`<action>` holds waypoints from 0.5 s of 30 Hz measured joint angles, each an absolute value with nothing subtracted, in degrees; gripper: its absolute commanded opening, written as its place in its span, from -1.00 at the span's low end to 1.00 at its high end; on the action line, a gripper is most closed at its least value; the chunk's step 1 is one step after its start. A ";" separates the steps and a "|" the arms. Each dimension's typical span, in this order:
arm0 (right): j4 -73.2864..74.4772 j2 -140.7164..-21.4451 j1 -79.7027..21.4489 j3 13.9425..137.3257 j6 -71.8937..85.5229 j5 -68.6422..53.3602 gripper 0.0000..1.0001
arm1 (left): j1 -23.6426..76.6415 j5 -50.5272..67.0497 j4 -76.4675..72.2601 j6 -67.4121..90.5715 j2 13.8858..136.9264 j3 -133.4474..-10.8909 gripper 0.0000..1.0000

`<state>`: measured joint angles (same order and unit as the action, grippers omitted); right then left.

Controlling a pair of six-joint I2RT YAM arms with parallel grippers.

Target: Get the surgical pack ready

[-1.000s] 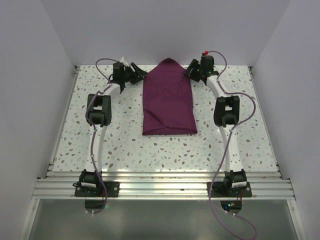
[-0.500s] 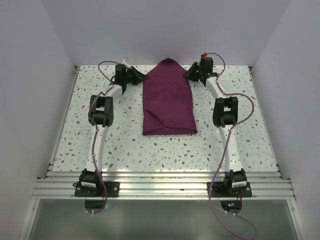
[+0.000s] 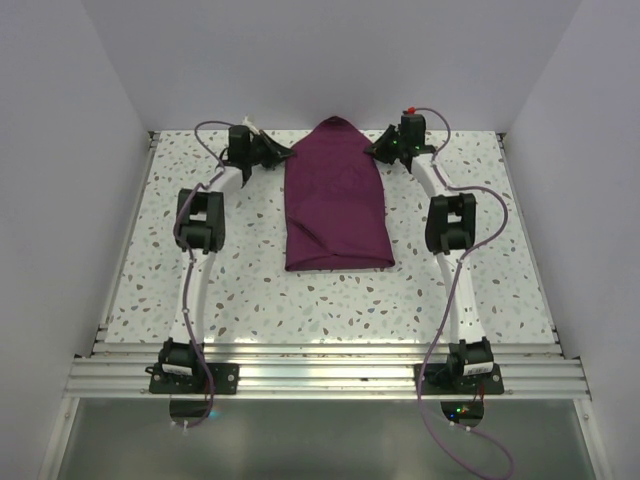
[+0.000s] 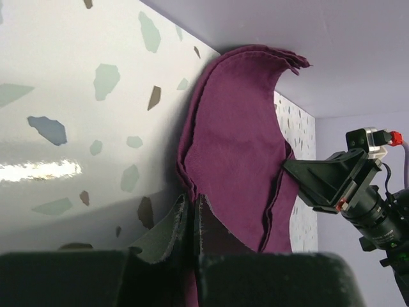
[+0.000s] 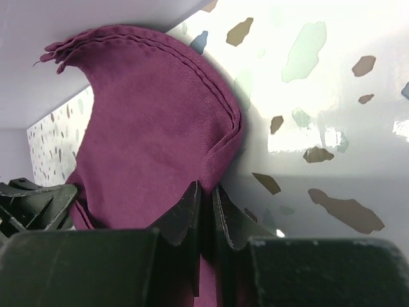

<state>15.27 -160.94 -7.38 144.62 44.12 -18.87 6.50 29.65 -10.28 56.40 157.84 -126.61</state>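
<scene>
The plum-purple cloth (image 3: 336, 195) of the surgical pack lies folded into a long bundle on the table's middle, its far end bunched to a point at the back wall. My left gripper (image 3: 281, 154) is shut on the cloth's left far edge (image 4: 192, 185); its jaws pinch the hem in the left wrist view. My right gripper (image 3: 378, 148) is shut on the cloth's right far edge (image 5: 223, 153), the fold caught between its jaws. The tray, instruments and gauze are hidden or out of view.
The speckled terrazzo table (image 3: 240, 290) is walled by lilac panels at the back and both sides. An aluminium rail (image 3: 320, 375) with both arm bases runs along the near edge. The right arm's camera (image 4: 367, 192) shows in the left wrist view.
Both grippers have closed on the cloth's edges at its far corners. The cloth itself has not shifted.
</scene>
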 measured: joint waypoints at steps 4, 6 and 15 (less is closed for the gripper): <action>16.71 -158.87 -7.38 143.02 44.60 -19.77 -1.00 | 6.46 30.13 -7.77 55.16 153.77 -124.51 -1.00; 17.96 -156.73 -7.40 141.36 44.51 -20.49 -1.00 | 6.46 30.61 -6.48 53.91 151.39 -123.39 -1.00; 22.26 -143.57 -7.66 131.13 43.83 -22.68 -1.00 | 6.66 33.47 -2.07 47.88 137.49 -112.44 -1.00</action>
<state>22.26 -143.57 -7.66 131.13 43.83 -22.68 6.66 33.47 -2.07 47.88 137.49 -112.44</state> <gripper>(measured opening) 0.102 0.051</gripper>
